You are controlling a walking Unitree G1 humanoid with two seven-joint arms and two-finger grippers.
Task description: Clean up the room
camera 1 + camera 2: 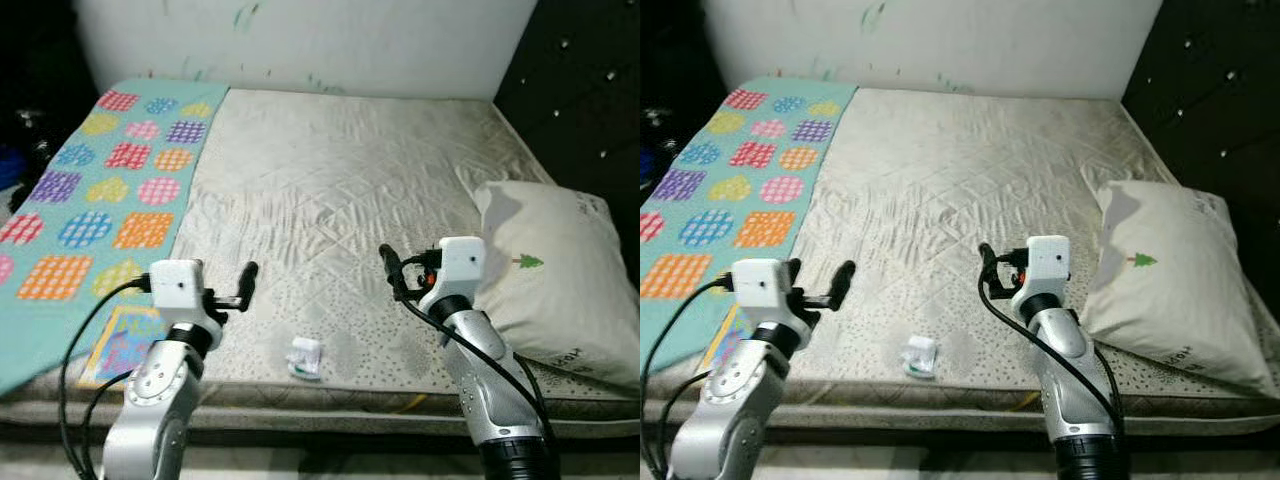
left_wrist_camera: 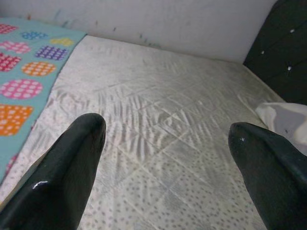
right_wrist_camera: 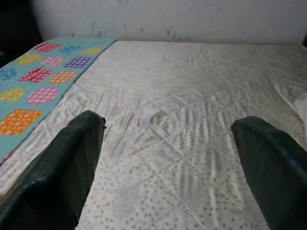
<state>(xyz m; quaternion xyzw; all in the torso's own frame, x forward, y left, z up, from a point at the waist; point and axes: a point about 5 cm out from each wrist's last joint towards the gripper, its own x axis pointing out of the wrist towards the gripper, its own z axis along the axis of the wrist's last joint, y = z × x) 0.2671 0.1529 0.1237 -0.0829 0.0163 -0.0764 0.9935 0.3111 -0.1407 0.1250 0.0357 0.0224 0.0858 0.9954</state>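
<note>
Left eye view: a bare quilted mattress [image 1: 330,190] is shown against a white wall [image 1: 300,40], with a dark tufted panel [image 1: 590,90] on the right.

Item 1, blanket [image 1: 90,200]: teal, patterned with coloured checks, laid along the mattress's left side and draped over its near corner. It is judged to have been left unfolded.

Item 2, pillow [image 1: 555,275]: cream, with a small green tree print, rested at the right edge near the front.

Item 3, wrapper [image 1: 305,357]: a small crumpled white scrap with a green trace, lain near the front edge between the two arms. This is judged the likeliest thing to be cleared.

Item 4, book [image 1: 122,345]: a flat colourful item, lying partly on the blanket's edge; its kind is uncertain.

Left gripper [image 1: 243,290]: raised above the front of the mattress, fingers spread wide in the left wrist view, nothing held or touched.

Right gripper [image 1: 393,268]: raised likewise, fingers parted wide in the right wrist view, nothing held.
</note>
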